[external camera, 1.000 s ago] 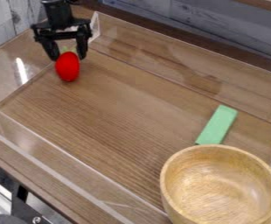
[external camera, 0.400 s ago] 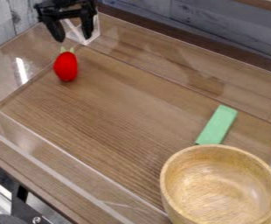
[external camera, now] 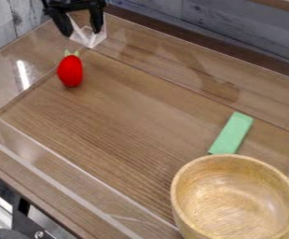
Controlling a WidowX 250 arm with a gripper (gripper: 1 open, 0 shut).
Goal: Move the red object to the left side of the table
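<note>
Tool (external camera: 80,28): fingers spread apart, nothing held, raised above the red object.
Red object (external camera: 70,70): resting on surface (external camera: 134,121), far-left corner.

Gripper (external camera: 78,25) at top left of frame, jaws spread, empty, above red object (external camera: 70,70). Red object rests on table (external camera: 134,121), upper left. Green block (external camera: 232,133) right; wooden bowl (external camera: 236,200) lower right.
</note>
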